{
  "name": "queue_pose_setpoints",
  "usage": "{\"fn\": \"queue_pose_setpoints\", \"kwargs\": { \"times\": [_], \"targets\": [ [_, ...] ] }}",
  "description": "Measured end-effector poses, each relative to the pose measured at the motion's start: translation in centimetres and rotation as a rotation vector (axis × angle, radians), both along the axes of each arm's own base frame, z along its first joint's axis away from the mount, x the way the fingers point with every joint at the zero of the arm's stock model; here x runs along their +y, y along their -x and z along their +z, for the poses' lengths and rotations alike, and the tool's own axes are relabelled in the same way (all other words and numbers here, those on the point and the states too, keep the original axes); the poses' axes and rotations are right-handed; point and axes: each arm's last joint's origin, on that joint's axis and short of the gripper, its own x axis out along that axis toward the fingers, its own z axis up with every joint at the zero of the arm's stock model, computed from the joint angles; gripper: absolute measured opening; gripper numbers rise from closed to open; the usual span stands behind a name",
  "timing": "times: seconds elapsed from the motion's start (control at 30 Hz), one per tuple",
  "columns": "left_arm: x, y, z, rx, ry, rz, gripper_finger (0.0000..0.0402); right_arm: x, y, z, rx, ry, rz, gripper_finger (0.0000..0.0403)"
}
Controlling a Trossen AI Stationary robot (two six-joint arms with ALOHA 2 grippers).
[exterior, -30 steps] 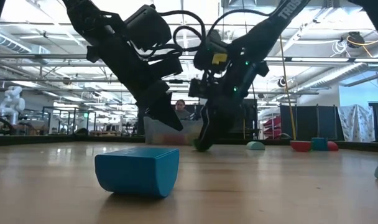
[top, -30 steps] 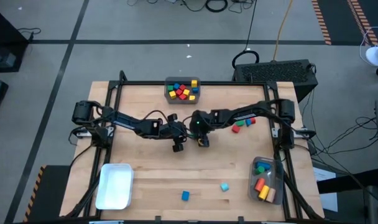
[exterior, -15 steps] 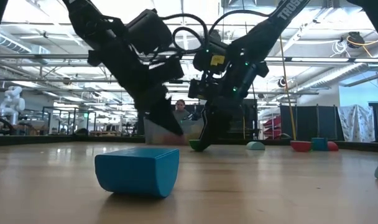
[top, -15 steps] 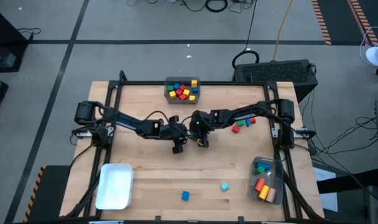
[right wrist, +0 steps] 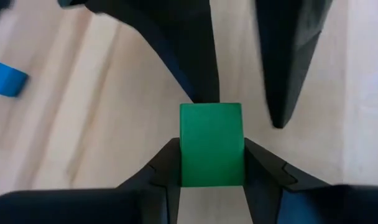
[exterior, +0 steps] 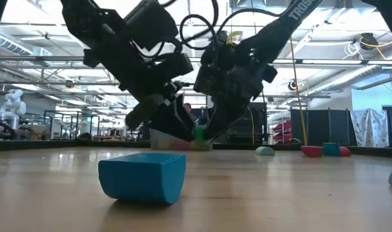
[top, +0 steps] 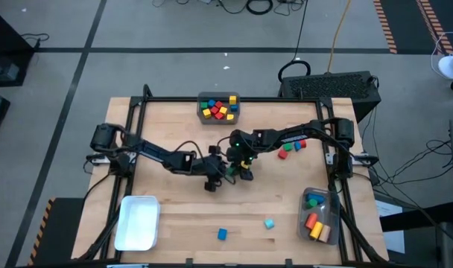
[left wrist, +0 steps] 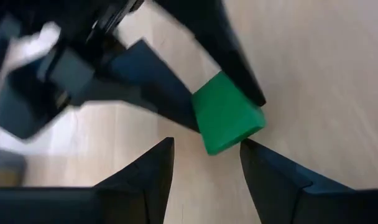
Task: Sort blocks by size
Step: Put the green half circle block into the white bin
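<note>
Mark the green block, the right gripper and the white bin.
green block [right wrist: 211,144]: right wrist view, its top face.
right gripper [right wrist: 211,163]: right wrist view, midway between its fingertips.
white bin [top: 138,222]: high view, its floor.

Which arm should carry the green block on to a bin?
The right. Its fingers are already clamped on the green block, while the left gripper is open beside it, gripping nothing.

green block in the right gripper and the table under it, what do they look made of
Green block: probably painted wood or hard plastic; flat faces, crisp edges, even matte colour, undented between the right gripper fingers. Table: light wood, likely sealed; plank seams and grain show.
</note>
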Motion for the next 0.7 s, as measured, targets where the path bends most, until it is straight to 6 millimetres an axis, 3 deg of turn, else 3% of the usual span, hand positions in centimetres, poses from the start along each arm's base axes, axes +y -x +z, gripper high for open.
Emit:
{"fn": "queue_pose_setpoints", "kwargs": {
  "times": [0.43, 0.7],
  "targets": [
    [-3.1, -0.2, 0.9, -0.070, -0.263, -0.154, 0.0187, -0.9, -0.6, 0.9, -0.098, -0.184, 0.020, 0.0116],
    [-2.9, -0.3, 0.9, -0.068, -0.280, -0.139, 0.0187, -1.0, -0.7, 1.1, -0.118, -0.211, 0.024, 0.0116]
  ]
}}
